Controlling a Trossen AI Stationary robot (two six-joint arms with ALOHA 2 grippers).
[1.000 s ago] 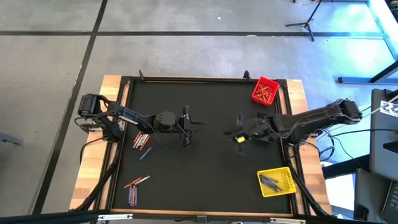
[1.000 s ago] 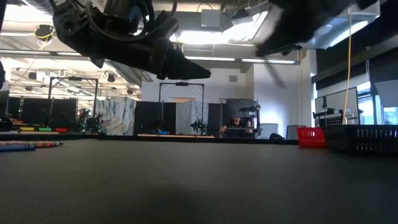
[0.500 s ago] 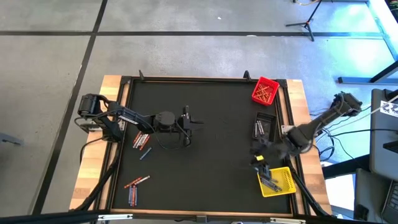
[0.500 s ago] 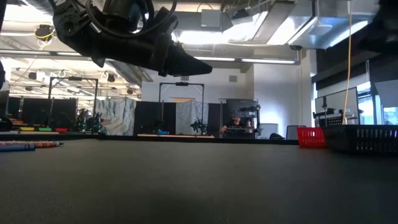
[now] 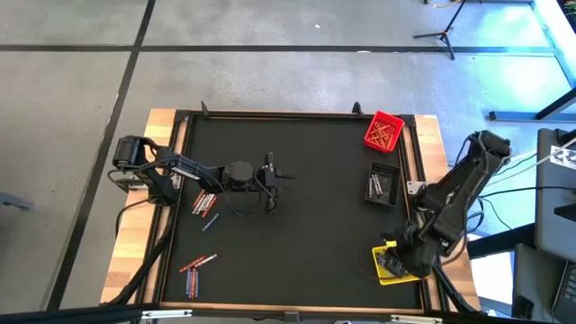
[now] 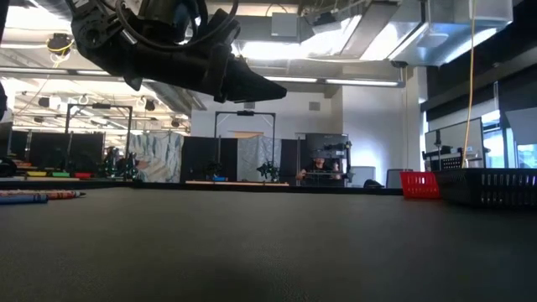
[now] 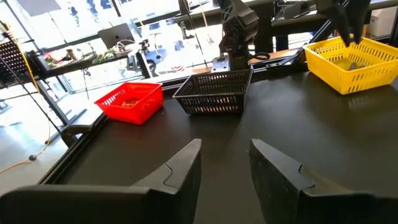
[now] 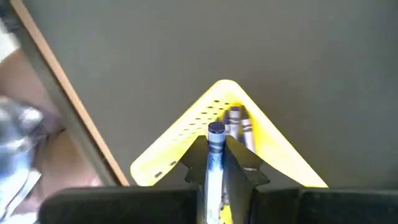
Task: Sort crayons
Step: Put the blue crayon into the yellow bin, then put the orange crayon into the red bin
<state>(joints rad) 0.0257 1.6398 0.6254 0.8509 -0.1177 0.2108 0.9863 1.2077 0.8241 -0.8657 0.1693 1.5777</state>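
My right gripper (image 8: 216, 151) is shut on a blue crayon (image 8: 216, 138) above a corner of the yellow bin (image 8: 186, 134), which holds a few greyish crayons (image 8: 236, 123). In the high view it hangs over that bin (image 5: 407, 270) at the table's near right. My left gripper (image 7: 225, 157) is open and empty above the middle of the mat (image 5: 270, 175). Loose red-orange and blue crayons lie flat on the mat at the left (image 5: 205, 205) and the near left (image 5: 196, 270). My right gripper pinches the blue crayon between its two fingers (image 8: 239, 163). The crayon lies along the fingers, and its free end (image 8: 216, 129) sticks out past the fingertips. The fingers come from above, pointing down at the bin. The crayon is lifted clear of the bin.
A red bin (image 5: 384, 130) with red-orange crayons stands at the far right corner, and a black bin (image 5: 382, 184) with a few crayons stands at the right edge. The left wrist view shows the red bin (image 7: 130, 102), the black bin (image 7: 214, 93) and the yellow bin (image 7: 348, 59).
My right gripper has gone from the middle of the mat toward the table's right and near edges, carrying the blue crayon, and now hangs over the yellow bin.
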